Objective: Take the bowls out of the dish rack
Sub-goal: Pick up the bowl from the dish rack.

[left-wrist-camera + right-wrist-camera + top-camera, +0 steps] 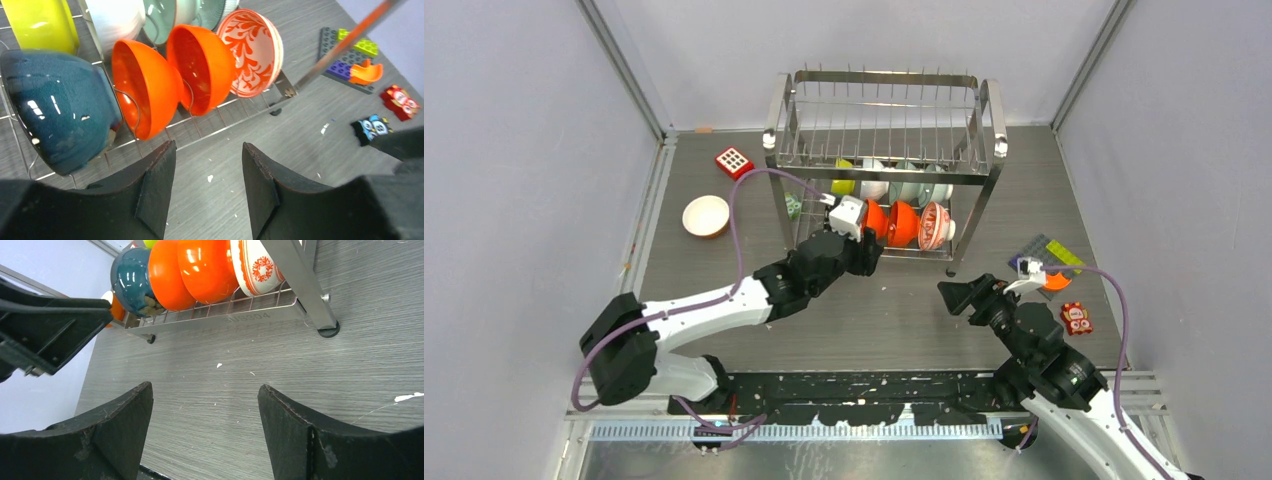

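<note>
The dish rack (884, 120) stands at the table's far middle, with bowls standing on edge in its lower tier. In the left wrist view I see a dark blue bowl (60, 110), two orange bowls (145, 87) (205, 65), a red-and-white patterned bowl (255, 50), and behind them lime-yellow (40, 22), white (117, 17) and teal (165, 15) ones. My left gripper (874, 250) (209, 150) is open and empty, just in front of the orange bowls. My right gripper (949, 293) (205, 390) is open over bare table, short of the rack's front right leg (320, 315). One cream bowl (706, 215) sits on the table at the left.
A red block with white dots (734, 161) lies left of the rack. A toy brick plate (1046, 255) with an orange piece (367, 72) and small owl blocks (1076, 318) (372, 129) lie at the right. Walls close the table on three sides.
</note>
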